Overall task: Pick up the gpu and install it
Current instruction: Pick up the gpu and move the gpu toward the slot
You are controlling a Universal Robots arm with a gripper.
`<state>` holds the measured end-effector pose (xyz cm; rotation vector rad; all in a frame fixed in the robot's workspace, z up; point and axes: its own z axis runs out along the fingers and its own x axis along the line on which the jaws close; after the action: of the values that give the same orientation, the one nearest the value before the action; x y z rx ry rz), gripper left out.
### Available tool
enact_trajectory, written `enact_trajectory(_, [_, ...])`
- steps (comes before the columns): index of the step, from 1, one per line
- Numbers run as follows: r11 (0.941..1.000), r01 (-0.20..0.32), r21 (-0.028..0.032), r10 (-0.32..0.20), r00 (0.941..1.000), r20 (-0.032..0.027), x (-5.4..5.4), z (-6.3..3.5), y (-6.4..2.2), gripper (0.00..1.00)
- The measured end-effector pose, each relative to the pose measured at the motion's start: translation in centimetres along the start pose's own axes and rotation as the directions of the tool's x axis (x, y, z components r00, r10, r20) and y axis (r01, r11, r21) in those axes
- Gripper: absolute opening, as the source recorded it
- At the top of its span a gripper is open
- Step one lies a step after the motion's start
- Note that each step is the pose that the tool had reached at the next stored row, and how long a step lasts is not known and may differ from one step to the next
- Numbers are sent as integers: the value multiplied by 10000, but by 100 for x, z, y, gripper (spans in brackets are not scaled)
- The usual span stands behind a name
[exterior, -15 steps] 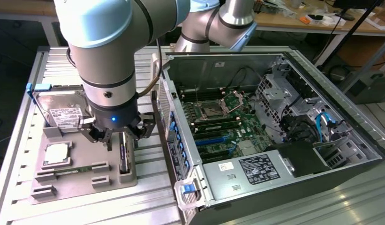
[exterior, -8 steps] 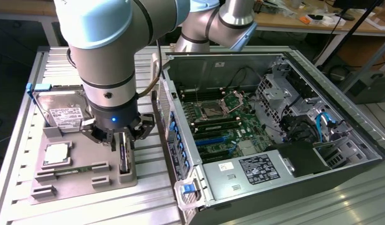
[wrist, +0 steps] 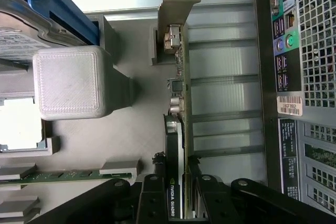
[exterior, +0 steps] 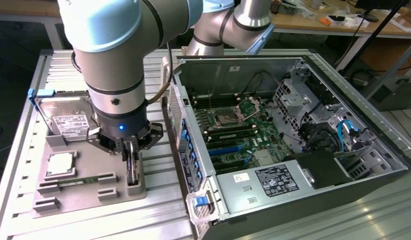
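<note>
The gpu [exterior: 131, 172] stands on its edge in a slot of the grey parts tray [exterior: 85, 202], at the tray's side nearest the computer case. In the wrist view the gpu [wrist: 176, 129] shows as a thin dark card with its silver bracket [wrist: 177, 3] at the far end. My gripper [exterior: 129, 152] has come straight down over it. My gripper [wrist: 177, 182] is closing on the card, with one black finger [wrist: 156, 187] on each side of the card and no clear gap left.
The open computer case [exterior: 365, 165] lies at the exterior view's right, its motherboard [exterior: 239, 127] and blue card slots [exterior: 225, 149] exposed. The tray also carries a hard drive [exterior: 68, 117], a processor [exterior: 60, 164] and a memory stick [exterior: 78, 181]. A grey tray post [wrist: 68, 82] rises beside the card.
</note>
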<state>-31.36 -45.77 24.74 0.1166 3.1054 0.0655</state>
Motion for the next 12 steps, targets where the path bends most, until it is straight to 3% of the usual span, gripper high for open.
enact_trajectory(12, [10000, 0, 0, 0, 10000, 0, 0, 0, 0, 27])
